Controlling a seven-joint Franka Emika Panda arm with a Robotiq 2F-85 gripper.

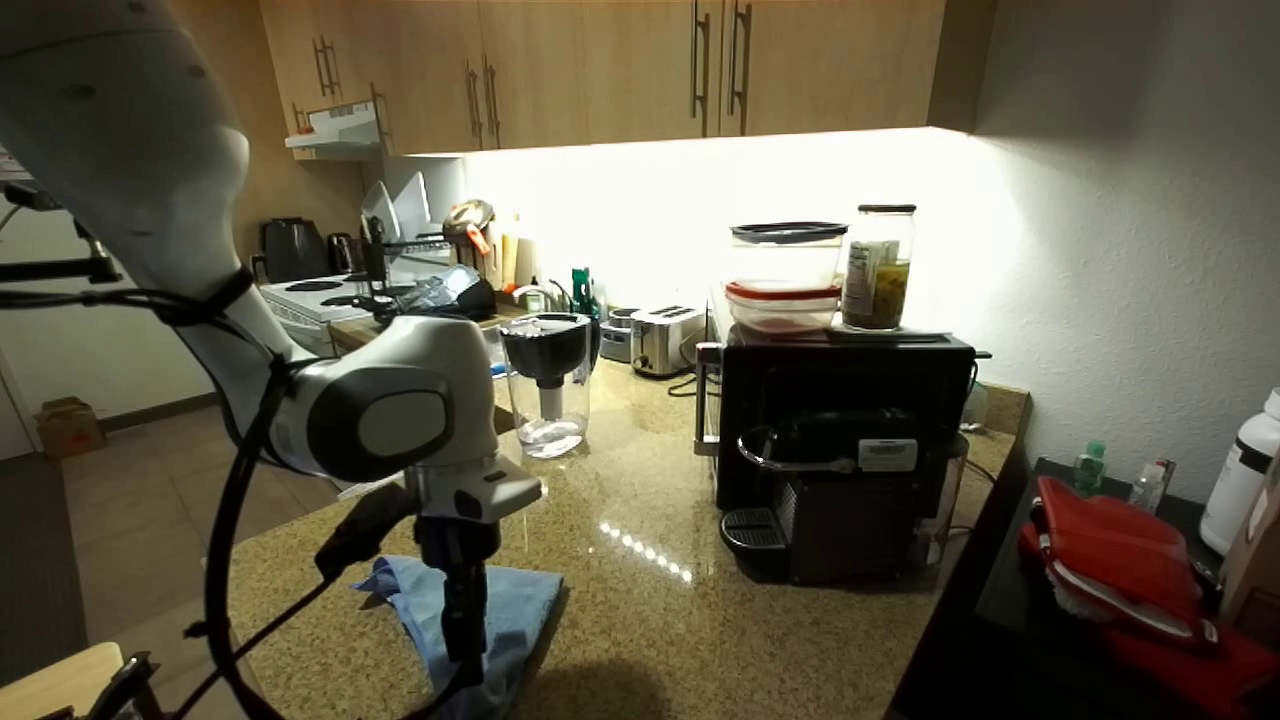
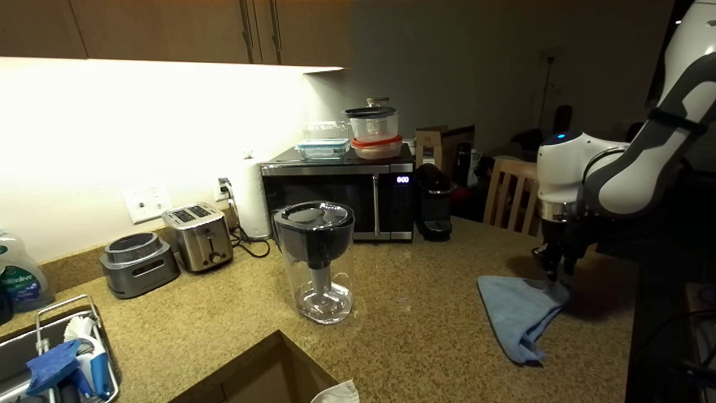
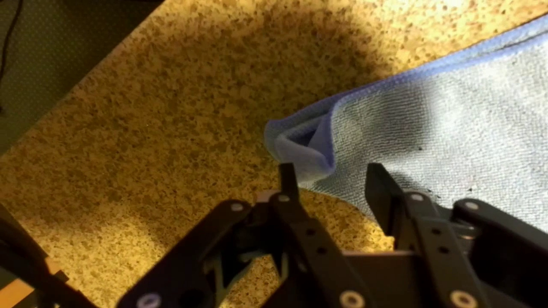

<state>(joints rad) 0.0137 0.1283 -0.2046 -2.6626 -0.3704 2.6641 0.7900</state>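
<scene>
Blue cloth [image 3: 428,137] lies folded on the surface [image 3: 171,128], just below the claw [image 3: 332,168]. Claw jaws apart, nothing clamped. Curled corner [image 3: 304,158] sits by the tips; bulk spreads right in wrist view. Cloth contact: can't tell.

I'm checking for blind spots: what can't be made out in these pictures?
Blue cloth: one end cut off by the wrist view's right edge.
White label: print too small in an exterior view.
Soap bottle: side cut off by an exterior view's left edge.
</scene>
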